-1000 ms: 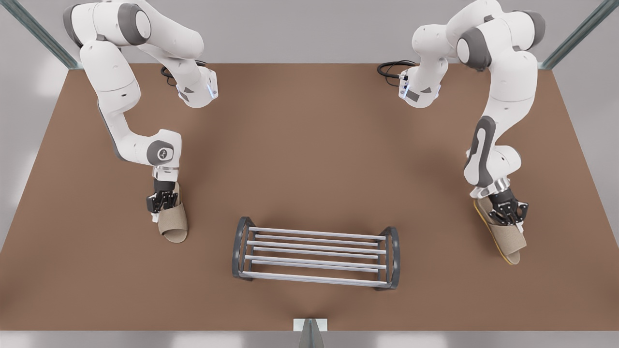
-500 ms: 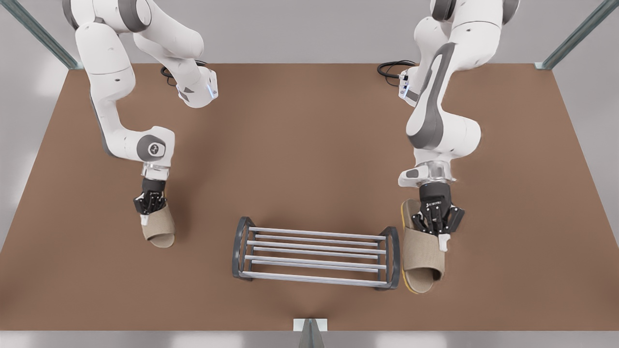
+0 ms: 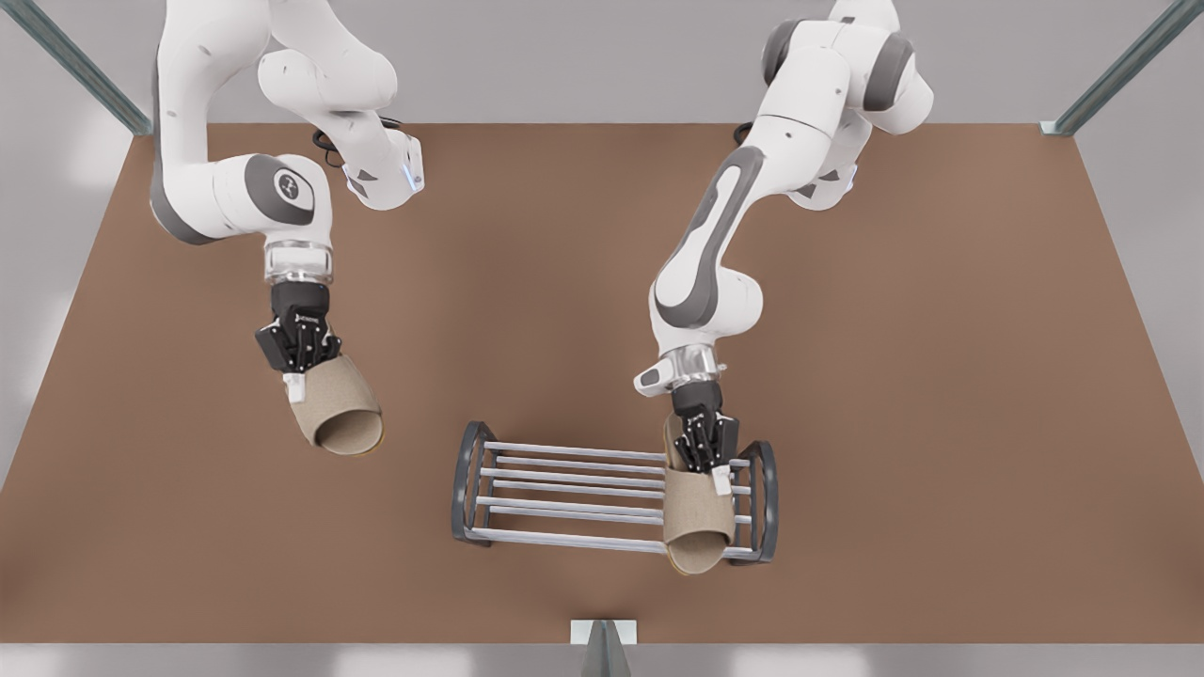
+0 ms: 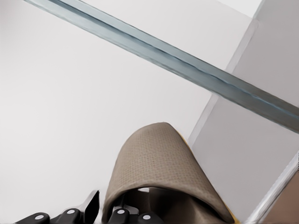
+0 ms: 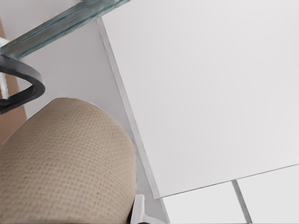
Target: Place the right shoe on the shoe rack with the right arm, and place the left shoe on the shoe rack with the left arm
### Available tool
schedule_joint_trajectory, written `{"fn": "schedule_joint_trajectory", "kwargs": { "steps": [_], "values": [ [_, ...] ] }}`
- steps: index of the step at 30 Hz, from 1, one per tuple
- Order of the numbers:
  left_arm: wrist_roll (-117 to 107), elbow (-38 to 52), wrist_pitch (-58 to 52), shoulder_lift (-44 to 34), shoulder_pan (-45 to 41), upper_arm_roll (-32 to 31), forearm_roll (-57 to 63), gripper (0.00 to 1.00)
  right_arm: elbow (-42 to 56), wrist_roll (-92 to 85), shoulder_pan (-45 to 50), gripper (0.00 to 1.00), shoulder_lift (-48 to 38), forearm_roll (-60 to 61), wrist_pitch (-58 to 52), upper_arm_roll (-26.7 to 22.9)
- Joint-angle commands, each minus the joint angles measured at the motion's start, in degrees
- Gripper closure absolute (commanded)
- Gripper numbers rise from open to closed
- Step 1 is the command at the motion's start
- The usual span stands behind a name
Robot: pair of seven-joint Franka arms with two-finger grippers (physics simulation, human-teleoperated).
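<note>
In the front view my right gripper (image 3: 717, 467) is shut on the strap of the right shoe (image 3: 698, 523), a beige open-toe slipper. It holds the shoe over the shoe rack (image 3: 463, 489), near the rack's end on the front view's right, toe past the front bars. Whether the sole touches the bars I cannot tell. The right wrist view has the strap (image 5: 60, 163) close up beside the rack's dark end frame (image 5: 28, 88). On the front view's left, my left gripper (image 3: 297, 376) is shut on the left shoe (image 3: 337, 416), lifted off the table and tilted. Its strap (image 4: 159, 163) shows at the bottom middle of the left wrist view.
The brown table (image 3: 564, 282) lies open between the two arms and around the rack. Black cables (image 3: 324, 143) lie at the back by the arm bases. Metal frame posts (image 3: 1115, 70) stand at the table's far corners.
The right arm swung toward the front view's left, carrying its slipper from beside the rack to over the rack's end. The left arm lifted its slipper off the table and tilted it.
</note>
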Motion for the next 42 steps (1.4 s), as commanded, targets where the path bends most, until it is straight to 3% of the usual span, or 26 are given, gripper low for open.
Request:
{"fn": "schedule_joint_trajectory", "kwargs": {
  "steps": [1, 6, 11, 17, 18, 21, 22, 23, 25, 26, 27, 28, 29, 31, 33, 42],
  "values": [
    [25.44, -0.14, -4.58, 0.45, -0.01, -0.08, -3.65, 0.0, 0.78, 11.16, -0.85, 0.79, 0.72, -30.43, 8.88, 0.06],
    [25.44, -5.5, 8.42, -0.51, 0.08, 0.27, -3.83, 0.0, 2.1, 11.08, -0.59, 0.79, 2.74, -30.43, 8.88, 0.06],
    [59.79, -9.64, 8.69, -5.17, -0.36, 0.18, -3.92, 0.0, 4.56, 11.34, 0.46, 0.79, 2.92, -28.85, 8.79, 2.61],
    [66.31, -13.94, 8.6, -8.77, -0.62, 0.27, -3.83, 0.0, 14.58, 11.52, 6.09, 0.79, 8.37, -23.85, 14.85, 3.13],
    [66.31, -15.96, 8.51, -10.44, -0.88, 0.27, -3.83, 0.0, 15.55, 11.52, 6.27, 0.79, 9.34, -22.61, 14.85, 3.05],
    [66.22, -20.19, 5.17, -26.26, -1.76, 1.14, -3.92, 0.0, 21.0, 11.43, 10.48, 0.79, 13.29, -22.17, 15.29, 1.03],
    [65.25, -17.12, 3.85, -26.71, -1.68, 6.59, -11.01, 0.0, 23.46, 11.52, 12.68, 0.79, 15.92, -21.38, 15.29, 0.41],
    [65.51, -12.54, 4.64, -26.53, -1.15, 9.58, -28.05, 0.0, 28.63, 11.6, 17.07, 0.79, 18.73, -21.12, 19.59, -2.4],
    [65.34, -7.89, 3.42, -23.55, -0.19, 15.82, -78.58, 0.0, 34.18, 12.75, 22.61, 0.79, 24.1, -17.69, 21.8, -5.57],
    [65.51, -1.75, -6.56, -19.43, 3.93, 16.27, -101.49, 0.0, 36.72, 12.75, 26.21, 0.79, 26.29, -16.29, 21.8, -8.71],
    [65.78, 3.87, -16.57, -16.35, 7.36, 16.27, -111.71, 0.0, 38.13, 12.75, 29.28, 0.79, 27.61, -14.79, 21.8, -11.62],
    [65.34, 9.69, -27.41, -14.31, 14.02, 12.6, -116.41, 0.0, 40.51, 12.75, 31.92, 0.79, 29.9, -13.21, 21.8, -13.82],
    [64.2, 18.19, -42.15, -14.75, 32.19, -7.22, -115.72, 0.0, 41.65, 12.75, 33.51, 0.79, 31.39, -11.02, 21.8, -15.41],
    [64.46, 15.86, -53.18, -23.09, 44.46, -19.5, -114.22, 0.0, 44.55, 13.1, 35.44, 0.79, 34.56, -9.34, 21.71, -16.99],
    [70.88, 2.15, -49.24, -33.73, 44.2, -21.0, -107.45, 0.0, 46.4, 13.36, 38.17, 0.79, 36.93, -4.77, 21.62, -19.63],
    [70.96, 3.28, -48.44, -30.31, 43.94, -20.74, -107.28, 0.0, 54.22, 13.54, 45.29, 0.79, 46.95, 6.39, 20.92, -28.77]
  ]
}}
